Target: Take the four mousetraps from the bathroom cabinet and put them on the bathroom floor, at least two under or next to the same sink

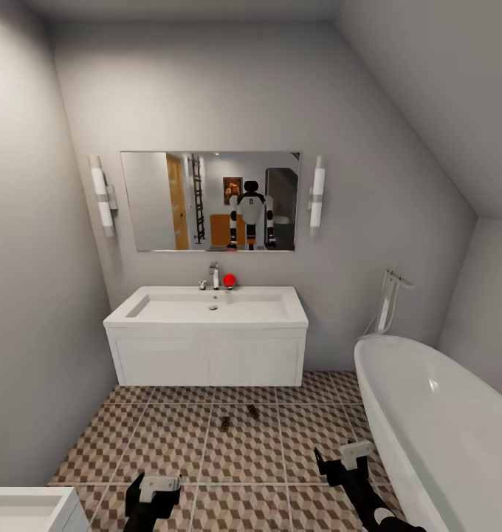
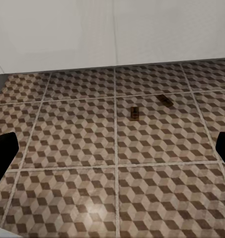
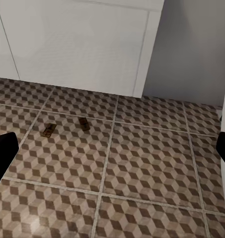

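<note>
Two grippers sit nearest the head camera, low in its view: the left gripper and the right gripper, both hanging over the bathroom floor with nothing in them. In each wrist view the dark fingertips stand at opposite edges of the picture, so both sets of jaws are spread wide and empty. Farther out, two mousetraps lie flat on the cube-patterned tiles, near each other but apart: one mousetrap closer to the robot, the other mousetrap a little beyond it and angled differently. Both rest just in front of the white sink cabinet, which hangs on the back wall. To the right stands a white bathtub. Above the basin is a mirror reflecting the robot and an orange-brown cabinet behind it.
</note>
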Available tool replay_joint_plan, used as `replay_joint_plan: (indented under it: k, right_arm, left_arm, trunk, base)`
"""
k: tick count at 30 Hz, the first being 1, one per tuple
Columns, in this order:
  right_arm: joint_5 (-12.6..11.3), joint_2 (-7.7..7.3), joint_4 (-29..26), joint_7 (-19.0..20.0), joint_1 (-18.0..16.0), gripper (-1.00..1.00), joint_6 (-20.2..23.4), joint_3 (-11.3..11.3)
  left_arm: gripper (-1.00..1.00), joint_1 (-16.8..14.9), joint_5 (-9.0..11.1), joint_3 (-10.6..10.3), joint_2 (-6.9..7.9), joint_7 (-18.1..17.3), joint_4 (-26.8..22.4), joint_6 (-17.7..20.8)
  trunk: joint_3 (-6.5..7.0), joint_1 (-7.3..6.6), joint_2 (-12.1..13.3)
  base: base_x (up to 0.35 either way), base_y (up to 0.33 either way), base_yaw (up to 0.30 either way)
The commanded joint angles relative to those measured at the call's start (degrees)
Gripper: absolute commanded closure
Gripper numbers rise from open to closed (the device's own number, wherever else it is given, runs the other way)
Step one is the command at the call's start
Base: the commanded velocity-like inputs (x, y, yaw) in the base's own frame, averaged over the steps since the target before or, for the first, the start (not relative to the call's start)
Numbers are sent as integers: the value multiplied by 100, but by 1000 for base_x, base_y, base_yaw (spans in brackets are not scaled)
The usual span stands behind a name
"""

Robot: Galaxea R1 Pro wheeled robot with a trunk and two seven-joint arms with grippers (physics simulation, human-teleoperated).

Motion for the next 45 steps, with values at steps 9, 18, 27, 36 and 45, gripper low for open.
replay_joint_plan:
  k: [9, 18, 27, 36, 45]
  right_arm:
    - [9, -69, 5, 6, -2, -100, -15, 18]
    - [9, -86, 6, 13, -2, -100, -12, 21]
    - [9, -56, 5, 9, -2, -100, -11, 23]
    - [9, -44, 5, 9, -2, -100, -12, 26]
    - [9, -43, 5, 9, -2, -100, -15, 27]
  left_arm:
    - [-100, -7, 7, -50, -6, 15, 17, 604]
    - [-100, -7, 7, -50, -15, 10, 18, 922]
    - [-100, -7, 7, -50, -51, 21, 22, 960]
    - [-100, -7, 7, -50, -59, 27, 22, 1011]
    - [-100, -7, 7, -50, -60, 27, 21, 1015]
  trunk:
    - [-3, 2, -5]
    - [-3, 2, -5]
    - [-3, 2, -5]
    - [-3, 2, -5]
    - [-3, 2, -5]
  base:
    - [0, 0, 0]
    - [0, 0, 0]
    - [0, 0, 0]
    - [0, 0, 0]
    - [0, 0, 0]
